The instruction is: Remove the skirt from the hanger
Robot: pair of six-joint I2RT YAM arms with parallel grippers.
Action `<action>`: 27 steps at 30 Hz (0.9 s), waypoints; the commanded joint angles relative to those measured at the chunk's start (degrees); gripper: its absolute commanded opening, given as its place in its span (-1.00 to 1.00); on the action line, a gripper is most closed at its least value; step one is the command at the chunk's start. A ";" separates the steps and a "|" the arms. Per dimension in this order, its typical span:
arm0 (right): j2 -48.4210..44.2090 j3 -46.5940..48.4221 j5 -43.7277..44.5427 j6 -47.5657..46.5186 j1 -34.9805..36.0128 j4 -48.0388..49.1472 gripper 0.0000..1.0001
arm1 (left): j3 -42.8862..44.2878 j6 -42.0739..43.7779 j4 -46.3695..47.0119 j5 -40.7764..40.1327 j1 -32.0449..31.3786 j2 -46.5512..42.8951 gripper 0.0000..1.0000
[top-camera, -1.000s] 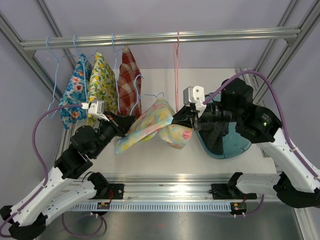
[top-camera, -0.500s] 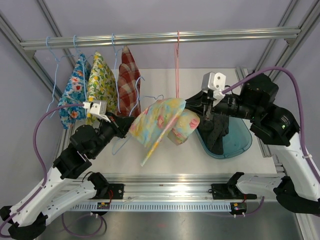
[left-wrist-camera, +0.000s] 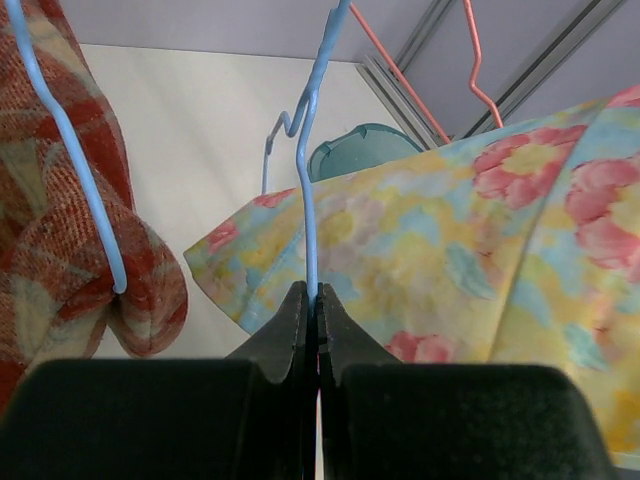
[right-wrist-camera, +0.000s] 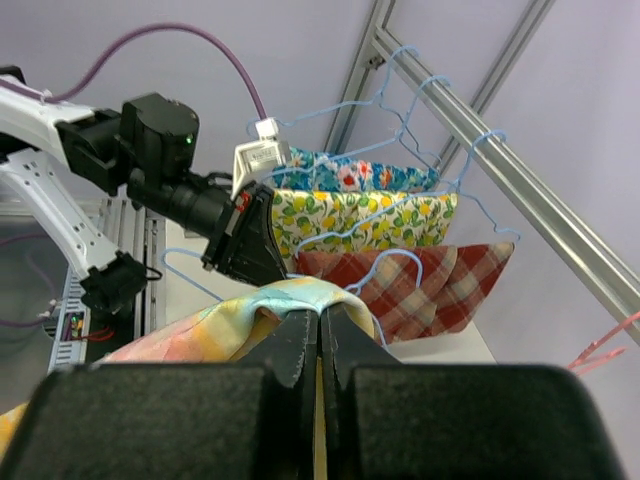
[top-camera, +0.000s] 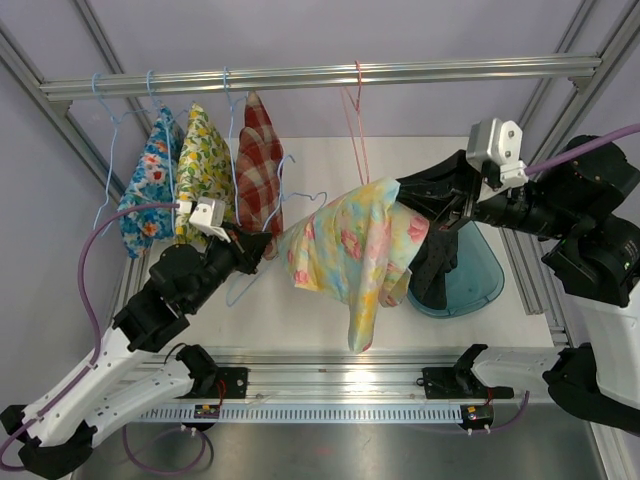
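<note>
The left gripper [left-wrist-camera: 313, 300] is clamping shut on the blue hanger [left-wrist-camera: 309, 200], while the right gripper [right-wrist-camera: 320, 320] is pinching the floral skirt [top-camera: 350, 250] tightly above the bench [top-camera: 300, 315].

From above, could not see most of the blue hanger [left-wrist-camera: 310, 220] behind the skirt [top-camera: 350, 255], nor much of the teal bin [top-camera: 488, 272] under the right arm [top-camera: 560, 200], itself cropped rightward.

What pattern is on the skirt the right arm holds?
The skirt has pink flowers on pastel yellow and blue, clearest in the left wrist view.
</note>
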 commanded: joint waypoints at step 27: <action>2.32 1.63 -1.04 -1.25 -0.57 -3.33 -1.00 | 1.05 6.75 4.27 -2.91 -0.03 4.86 -1.00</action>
